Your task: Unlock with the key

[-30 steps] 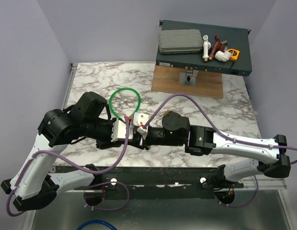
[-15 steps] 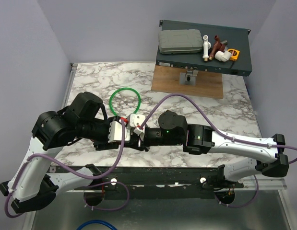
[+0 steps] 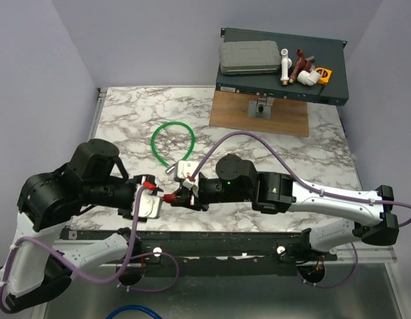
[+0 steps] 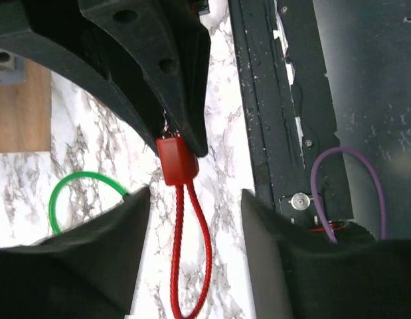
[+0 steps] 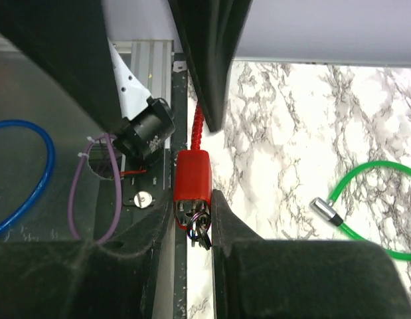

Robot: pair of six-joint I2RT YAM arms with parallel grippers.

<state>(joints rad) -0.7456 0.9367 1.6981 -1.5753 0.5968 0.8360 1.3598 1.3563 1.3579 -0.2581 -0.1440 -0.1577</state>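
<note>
Two pincers: right pincer [image 5: 192,203] clamps key [image 5: 192,174]; left pincer [image 4: 196,199] wide, flanking cord loop [image 4: 190,266].

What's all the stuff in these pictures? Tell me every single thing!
key: 1, red tag and red cord, in the right pincer over the table's near edge
green cable: 1, loop, on the table left of middle
table: 1, white-and-grey marble
board: 1, brown wood, far side of table
box: 1, dark and flat, above the board
case: 1, grey, on the box
pipe bits: about 3, white and brown, beside the case
yellow thing: 1, box's right end, too small to name
blue cable: 1, below the table
purple cables: several, along the arms
left arm, right arm: black and white
left pincer: black, open around the cord
right pincer: black, shut on the key
</note>
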